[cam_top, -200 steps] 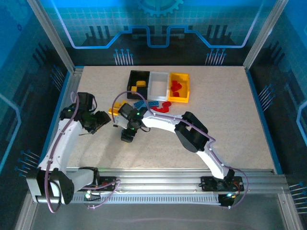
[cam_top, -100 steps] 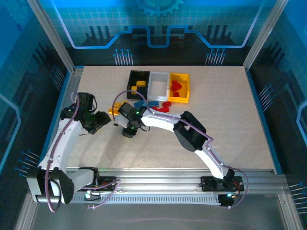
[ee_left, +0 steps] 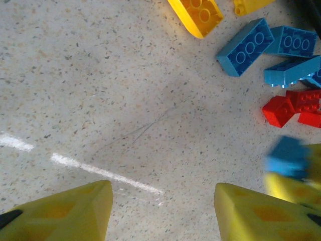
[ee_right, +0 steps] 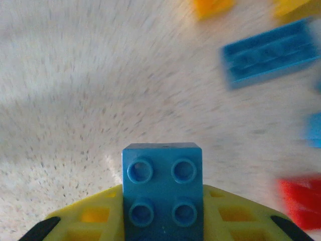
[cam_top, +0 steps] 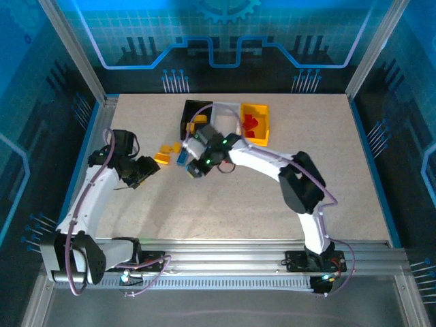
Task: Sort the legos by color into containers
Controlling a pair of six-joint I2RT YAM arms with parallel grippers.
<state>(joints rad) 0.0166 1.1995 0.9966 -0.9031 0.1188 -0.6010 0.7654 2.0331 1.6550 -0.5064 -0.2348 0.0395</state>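
Pinching a blue lego (ee_right: 162, 186) in the right end effector (ee_right: 163, 228), just in front of the black bin (cam_top: 186, 117). Holding the left end effector (ee_left: 163, 206) spread wide over the worktop (ee_left: 100, 100), down-left of that bin. Leaving loose legos (ee_left: 246, 46) in blue, red and yellow between. Keeping red legos (cam_top: 251, 122) in the yellow-orange bin (cam_top: 263, 109), two places right of the black bin.

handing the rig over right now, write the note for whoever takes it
Left tool: open, low over bare table.
Right tool: shut on a blue lego, held above the table.
Done: some red legos in the yellow bin, two yellow legos in the black bin.
Left: drop the held one, likely in the white bin; then the loose blue legos, loose red legos and loose yellow legos on the table.
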